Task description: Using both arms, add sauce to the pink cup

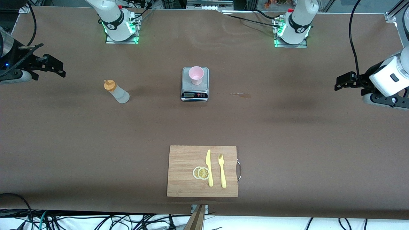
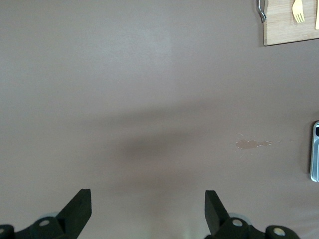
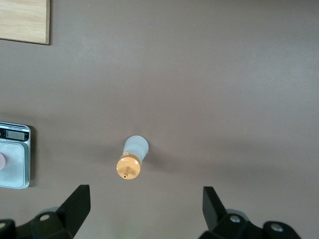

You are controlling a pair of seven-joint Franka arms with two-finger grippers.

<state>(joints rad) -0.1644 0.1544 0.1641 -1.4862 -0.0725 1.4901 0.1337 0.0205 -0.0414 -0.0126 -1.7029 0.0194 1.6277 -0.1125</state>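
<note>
Sauce bottle (image 1: 116, 91) stands beneath spread right gripper (image 3: 144, 206)

Pink cup (image 1: 196, 75) on scale (image 1: 195, 92); sauce (image 1: 116, 91) toward right arm's end; board (image 1: 185, 172) nearer camera.

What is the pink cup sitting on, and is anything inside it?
The pale pink plastic tumbler stands on a small silver digital kitchen scale. Its inside looks empty; the platform beneath it is covered.

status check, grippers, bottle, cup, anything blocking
Left gripper open, empty, over bare table. Right gripper open above sauce bottle. Pink cup upright on scale. Nothing blocking.
</note>
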